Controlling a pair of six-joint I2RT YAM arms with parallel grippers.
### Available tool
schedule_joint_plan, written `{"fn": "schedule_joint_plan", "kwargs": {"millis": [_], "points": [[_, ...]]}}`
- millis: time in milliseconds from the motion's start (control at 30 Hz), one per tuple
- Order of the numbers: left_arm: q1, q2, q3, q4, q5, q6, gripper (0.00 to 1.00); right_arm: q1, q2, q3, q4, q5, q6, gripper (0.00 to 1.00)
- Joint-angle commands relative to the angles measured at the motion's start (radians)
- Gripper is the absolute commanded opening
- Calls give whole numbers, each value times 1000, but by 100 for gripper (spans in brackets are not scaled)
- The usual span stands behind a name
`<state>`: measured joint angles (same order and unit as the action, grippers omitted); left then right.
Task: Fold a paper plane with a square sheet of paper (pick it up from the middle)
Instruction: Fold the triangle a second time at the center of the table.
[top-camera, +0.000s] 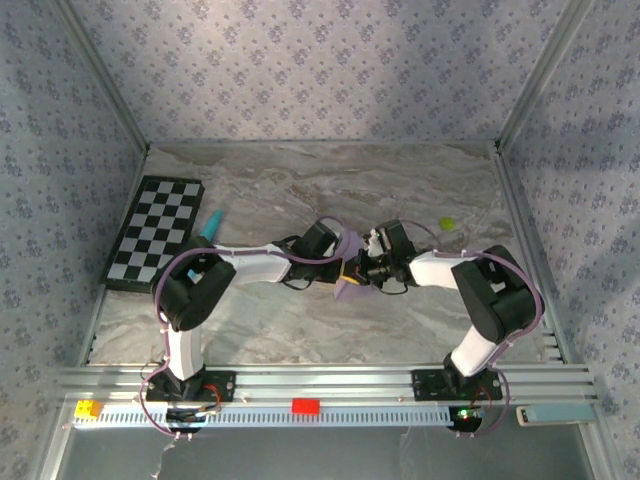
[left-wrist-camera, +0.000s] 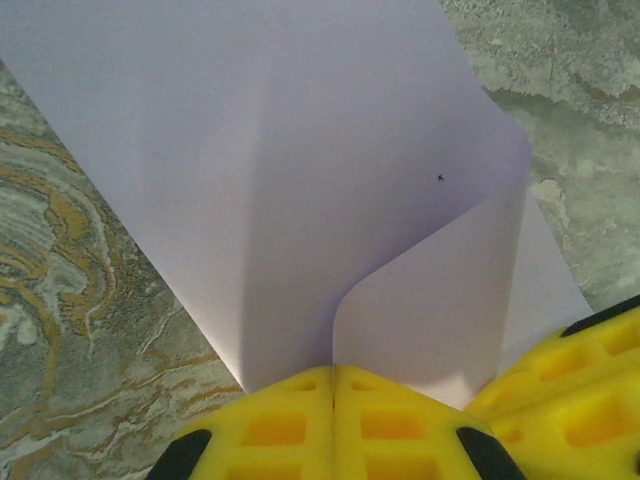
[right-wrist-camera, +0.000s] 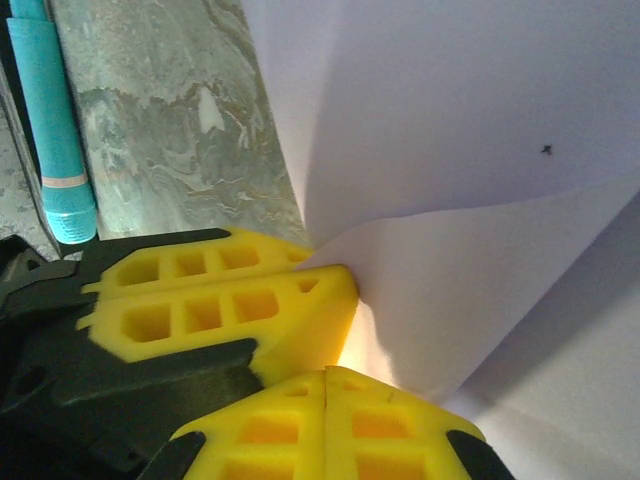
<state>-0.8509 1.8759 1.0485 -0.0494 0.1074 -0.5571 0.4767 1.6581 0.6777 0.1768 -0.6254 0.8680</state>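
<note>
We're seeing the left gripper (left-wrist-camera: 333, 405) and right gripper (right-wrist-camera: 326, 405) both pinching the curled thin pale lilac square sheet of paper (left-wrist-camera: 300, 180) side by side mid grey marbled table (top-camera: 420, 190), and we're fearing opposing tugs tearing it.

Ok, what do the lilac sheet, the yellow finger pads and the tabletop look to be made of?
Sheet: thin matte paper; it curls softly and holds a faint crease. Finger pads: yellow foam or soft rubber, matte, with moulded square pockets. Tabletop: marble-patterned with grey and gold veining; real stone or printed laminate, cannot tell.
</note>
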Motion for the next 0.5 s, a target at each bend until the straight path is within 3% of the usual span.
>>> {"fn": "schedule_joint_plan", "kwargs": {"millis": [0,467], "points": [[0,26,-9,-15,-7,23,0,3,26,-3,17,-8,6,2],[0,31,-8,-21,-6,26,0,-17,30,-66,61,0,26,2]]}}
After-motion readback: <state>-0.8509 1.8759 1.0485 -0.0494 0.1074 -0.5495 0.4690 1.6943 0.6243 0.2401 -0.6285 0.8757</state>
